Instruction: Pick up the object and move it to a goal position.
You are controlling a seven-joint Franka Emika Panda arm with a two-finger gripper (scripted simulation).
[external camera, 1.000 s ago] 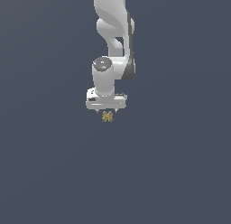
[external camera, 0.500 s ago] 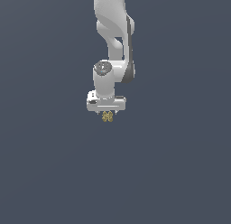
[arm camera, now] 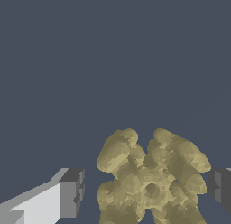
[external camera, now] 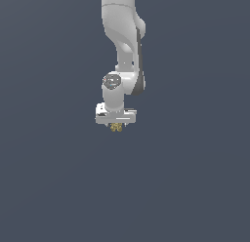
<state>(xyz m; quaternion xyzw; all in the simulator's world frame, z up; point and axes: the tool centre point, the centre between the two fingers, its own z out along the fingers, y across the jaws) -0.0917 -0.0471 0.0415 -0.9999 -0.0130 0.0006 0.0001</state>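
The white two-fingered gripper [external camera: 116, 126] straddles the tiny golden-yellow lumpy object [external camera: 116, 127], pads apparently just clear, not yet clenched. Pickup stage; next, squeeze and lift.

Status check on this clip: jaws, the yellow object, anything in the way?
Gripper jaws open, one pad clear of the lump. Yellow object between them, grip unconfirmed. Nothing else in view.

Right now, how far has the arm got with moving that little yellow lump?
The end effector sits right at the knobbly yellow object, which lies between its fingers. Whether they clamp it is unclear. Carrying it to the goal remains; no goal marker shows.
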